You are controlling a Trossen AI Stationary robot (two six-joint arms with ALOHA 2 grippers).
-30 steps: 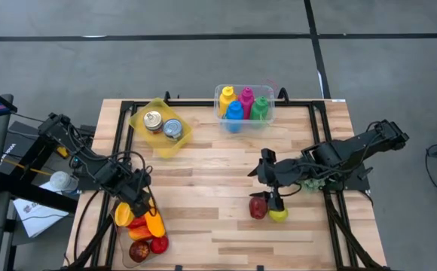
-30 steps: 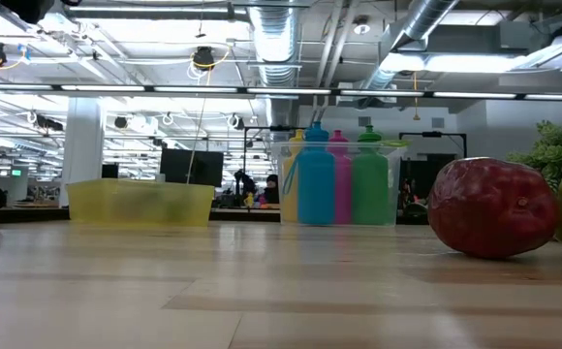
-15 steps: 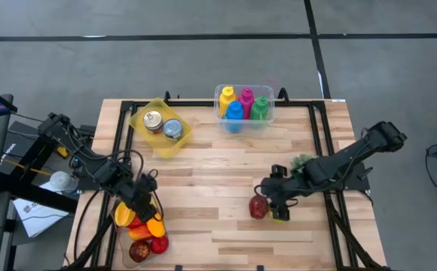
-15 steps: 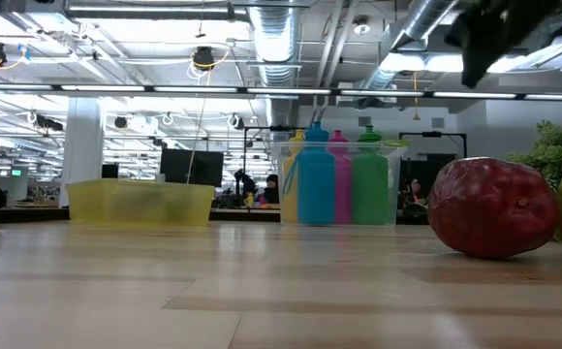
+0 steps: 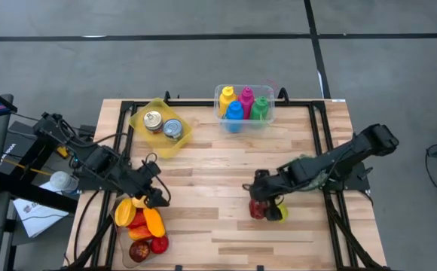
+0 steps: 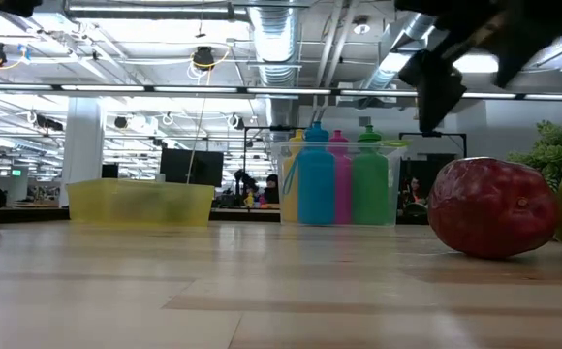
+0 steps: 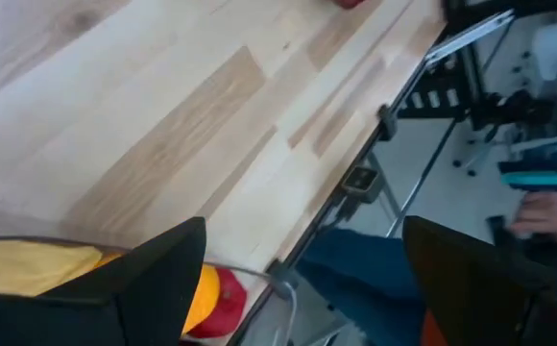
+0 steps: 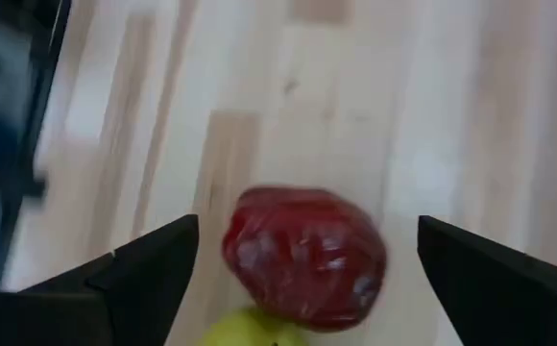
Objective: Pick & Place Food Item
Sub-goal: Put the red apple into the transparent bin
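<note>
I have the right gripper [image 5: 259,193] just above the red fruit [image 5: 258,208], its fingers spread wide apart with nothing between them; through the right wrist view the red fruit [image 8: 302,257] lies on the bare wood between the two dark fingers, not touched by either. That red fruit lies toward the near right part of the table [image 5: 226,169], touching a yellow-green fruit [image 5: 276,214] on its right side. From the low view the red fruit [image 6: 492,206] rests on the boards with the gripper [image 6: 436,92] hanging above and a little behind it. My left gripper [image 5: 152,197] is by the near left corner, fingers apart and empty, right over a clear container of orange, yellow and red food pieces [image 5: 141,226]. Along the far edge stand a yellow tray with two cans [image 5: 160,126] and a clear bin of coloured bottles [image 5: 244,105].
</note>
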